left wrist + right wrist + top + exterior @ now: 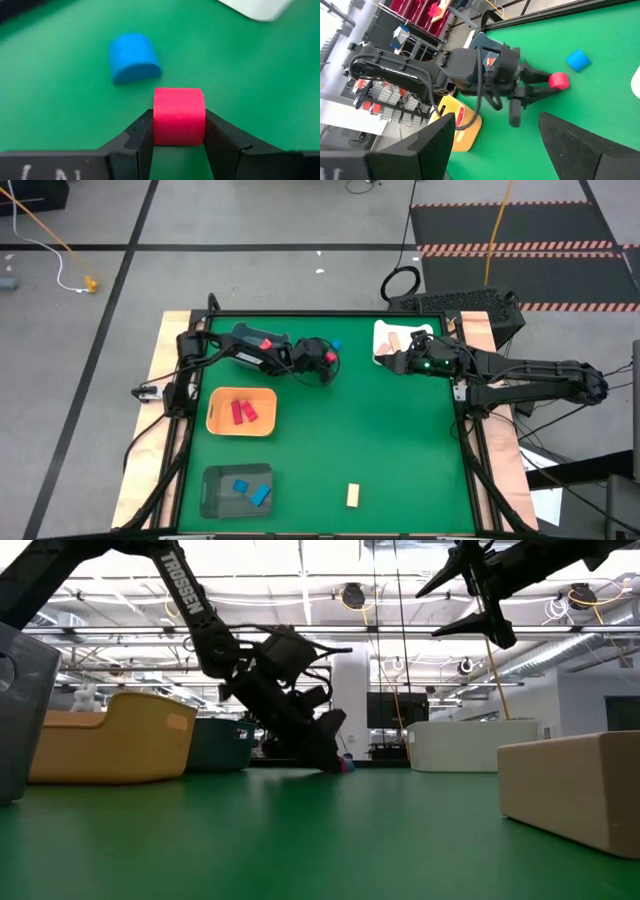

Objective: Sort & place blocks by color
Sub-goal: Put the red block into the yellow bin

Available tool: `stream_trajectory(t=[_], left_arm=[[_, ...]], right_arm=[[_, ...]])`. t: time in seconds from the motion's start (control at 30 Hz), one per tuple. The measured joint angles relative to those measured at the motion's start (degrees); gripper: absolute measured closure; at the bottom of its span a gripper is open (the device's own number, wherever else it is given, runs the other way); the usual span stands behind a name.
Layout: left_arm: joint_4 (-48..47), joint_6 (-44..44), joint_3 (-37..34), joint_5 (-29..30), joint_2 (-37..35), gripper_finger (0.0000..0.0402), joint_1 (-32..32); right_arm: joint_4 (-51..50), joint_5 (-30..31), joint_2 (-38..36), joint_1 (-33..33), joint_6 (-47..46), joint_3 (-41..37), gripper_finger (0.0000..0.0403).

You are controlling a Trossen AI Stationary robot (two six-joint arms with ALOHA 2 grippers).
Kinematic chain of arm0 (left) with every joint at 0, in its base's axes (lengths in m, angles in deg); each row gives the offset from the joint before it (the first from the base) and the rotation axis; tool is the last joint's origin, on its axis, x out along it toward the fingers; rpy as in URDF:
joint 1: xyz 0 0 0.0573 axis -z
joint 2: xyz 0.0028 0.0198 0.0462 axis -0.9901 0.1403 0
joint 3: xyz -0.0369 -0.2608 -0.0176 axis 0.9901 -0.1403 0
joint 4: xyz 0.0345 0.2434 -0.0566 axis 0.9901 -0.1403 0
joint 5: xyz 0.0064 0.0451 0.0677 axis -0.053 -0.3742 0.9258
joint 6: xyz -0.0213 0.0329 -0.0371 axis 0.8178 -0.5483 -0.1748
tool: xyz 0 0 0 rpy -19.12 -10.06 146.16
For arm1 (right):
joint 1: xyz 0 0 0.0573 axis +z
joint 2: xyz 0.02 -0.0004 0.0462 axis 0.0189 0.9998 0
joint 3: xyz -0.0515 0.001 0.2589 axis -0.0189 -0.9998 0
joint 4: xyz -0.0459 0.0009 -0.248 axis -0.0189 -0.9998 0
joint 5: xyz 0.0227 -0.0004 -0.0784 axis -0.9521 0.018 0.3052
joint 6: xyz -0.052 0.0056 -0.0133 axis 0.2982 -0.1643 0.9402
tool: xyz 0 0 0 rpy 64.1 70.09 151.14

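Observation:
My left gripper [178, 150] is shut on a red block [178, 116] in the far middle of the green table, also seen in the high view [328, 360]. A blue block [134, 57] lies on the mat just beyond it, toward the far edge [337, 344]. My right gripper [495, 135] is open and raised above the table [482, 602], in front of the white tray [384, 331], touching nothing. A tan block [353, 495] rests flat near the near edge. My left gripper pinches the red block by two opposite side faces [159, 120], one finger [140, 142] on each. The fingers slant down from the table's left. The block sits low at the mat [345, 764]; whether it is lifted clear I cannot tell.
The orange tray [214, 420] holds red blocks and the grey tray [210, 498] holds blue blocks, both on the table's left. The white tray at the far right holds tan blocks [394, 340]. Open green mat [400, 450] spans the middle and right.

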Motion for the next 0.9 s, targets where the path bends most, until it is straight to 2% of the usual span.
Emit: stream_trajectory(t=[0.3, 0.5, 0.7, 0.9], left_arm=[[-13.6, 1.6, 0.0, -3.8, -10.9, 0.0265, 0.7], [-24.2, 1.7, 0.0, -3.7, -20.5, 0.0265, 2.7], [-40.2, 5.6, 0.0, -2.9, -29.7, 0.0265, 5.3], [-54.7, 11.6, 0.0, -0.7, -36.9, 0.0265, 10.6]], right_arm=[[0.0, 0.0, 0.0, 0.0, 0.0, 0.0, 0.0124], [0.0, 0.0, 0.0, 0.0, 0.0, 0.0, 0.0124], [0.0, 0.0, 0.0, 0.0, 0.0, 0.0, 0.0124], [0.0, 0.0, 0.0, 0.0, 0.0, 0.0, 0.0124]])
